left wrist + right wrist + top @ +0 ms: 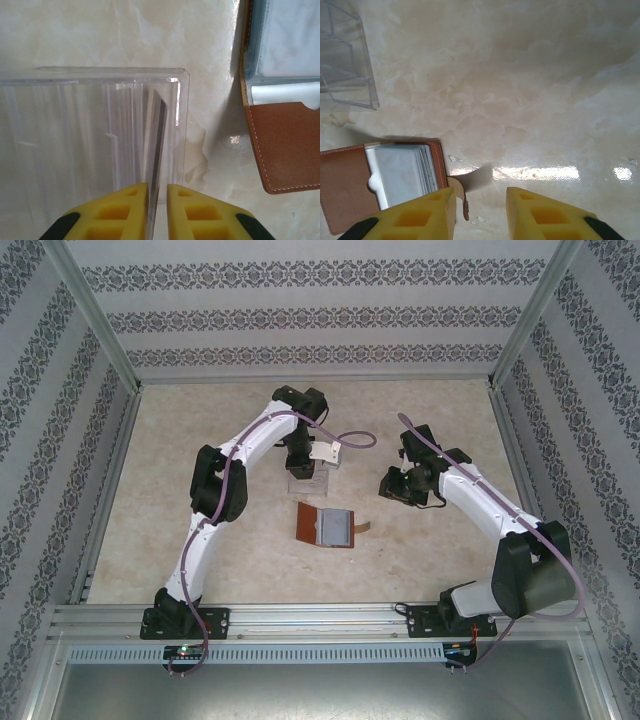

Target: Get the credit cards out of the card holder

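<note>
Left wrist | clear rack [75,145] w/ 1 card [159,140] upright | holder [292,150] open

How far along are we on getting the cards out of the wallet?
Done: one credit card stands on edge in the clear rack. In hand: the left gripper straddles that card; grip or release is unclear. Left: the open card holder shows pale layers, possibly more cards; the right gripper is open, empty.
</note>
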`<state>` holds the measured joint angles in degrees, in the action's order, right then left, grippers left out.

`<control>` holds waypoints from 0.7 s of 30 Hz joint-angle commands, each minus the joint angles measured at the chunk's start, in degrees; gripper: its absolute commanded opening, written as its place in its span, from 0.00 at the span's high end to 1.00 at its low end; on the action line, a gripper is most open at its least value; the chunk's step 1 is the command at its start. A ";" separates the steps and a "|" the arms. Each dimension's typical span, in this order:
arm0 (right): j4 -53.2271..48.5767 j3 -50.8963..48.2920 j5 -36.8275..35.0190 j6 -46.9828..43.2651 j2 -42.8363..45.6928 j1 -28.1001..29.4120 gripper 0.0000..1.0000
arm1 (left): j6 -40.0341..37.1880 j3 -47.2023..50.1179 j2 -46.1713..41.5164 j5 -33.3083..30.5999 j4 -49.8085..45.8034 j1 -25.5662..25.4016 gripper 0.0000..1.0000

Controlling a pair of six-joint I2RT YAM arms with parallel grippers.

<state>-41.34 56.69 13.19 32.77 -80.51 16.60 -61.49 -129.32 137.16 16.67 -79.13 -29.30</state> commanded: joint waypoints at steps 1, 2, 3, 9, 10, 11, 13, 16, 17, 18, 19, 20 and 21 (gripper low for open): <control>0.25 -1.09 0.77 -0.10 1.12 -0.71 0.68 | -1.00 -2.07 1.08 0.31 -3.79 -0.42 0.83; 0.20 -1.12 0.77 -0.13 1.25 -0.69 0.68 | -1.02 -2.19 1.11 -0.14 -3.71 -0.48 0.82; 0.27 -1.14 0.70 -0.02 1.32 -0.69 0.68 | -0.93 -2.28 1.09 -0.67 -3.43 -0.42 0.83; 0.33 -1.34 0.70 -0.07 1.50 -0.69 0.68 | -0.60 -2.42 1.27 -2.70 -2.19 -0.41 0.90; 0.38 -1.38 0.62 -0.07 1.50 -0.69 0.68 | -0.70 -2.38 1.28 -2.69 -2.30 -0.47 0.93; 0.45 -1.40 0.69 -0.01 1.50 -0.69 0.68 | -0.79 -2.42 1.31 -2.60 -2.34 -0.43 0.95; 0.56 -1.49 0.81 0.05 1.52 -0.67 0.68 | -0.91 -2.43 1.40 -2.34 -2.30 -0.42 0.98; 0.64 -1.49 0.82 0.01 1.41 -0.66 0.68 | -1.00 -2.37 1.65 -1.89 -2.43 -0.41 1.00; 0.65 -1.58 0.86 0.00 1.37 -0.68 0.68 | -1.11 -2.35 1.80 -1.80 -2.50 -0.48 1.00; 0.65 -1.59 0.86 -0.04 1.32 -0.69 0.68 | -1.10 -2.39 1.95 -1.69 -2.52 -0.45 1.00; 0.63 -1.58 0.86 -0.04 1.24 -0.69 0.68 | -1.14 -2.41 2.15 -1.67 -2.48 -0.47 1.00; 0.65 -1.59 0.87 -0.05 1.15 -0.69 0.68 | -1.17 -2.42 2.27 -1.49 -2.49 -0.46 1.00; 0.69 -1.59 0.83 0.00 1.14 -0.67 0.68 | -1.41 -2.52 2.40 -1.12 -2.75 -0.42 1.00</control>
<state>-40.80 55.75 13.21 32.77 -80.27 16.58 -61.52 -130.43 137.40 14.70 -79.18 -29.28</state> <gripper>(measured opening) 0.322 0.051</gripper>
